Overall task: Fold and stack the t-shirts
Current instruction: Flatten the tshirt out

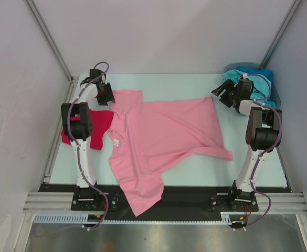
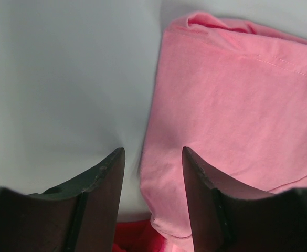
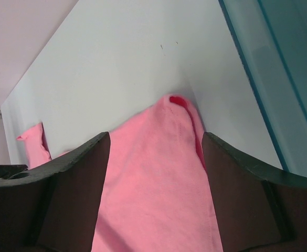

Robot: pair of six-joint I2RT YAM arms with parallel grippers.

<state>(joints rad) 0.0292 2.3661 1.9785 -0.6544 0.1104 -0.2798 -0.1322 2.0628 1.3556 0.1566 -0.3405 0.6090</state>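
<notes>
The pink t-shirt [image 1: 163,136] lies spread out, wrinkled and skewed. The left gripper [image 2: 153,149] and right gripper [image 3: 156,134] both gape, holding nothing.

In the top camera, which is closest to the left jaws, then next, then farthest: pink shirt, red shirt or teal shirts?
1. Pink shirt, right beside the left gripper.
2. Red shirt, left edge, under the arm.
3. Teal shirts, far right corner.

- left arm [image 1: 78,126] upright, reaching toward the far left side
- left gripper [image 1: 105,94] jaws spread apart
- right arm [image 1: 261,131] upright, wrist angled inward
- right gripper [image 1: 224,94] jaws spread apart
</notes>
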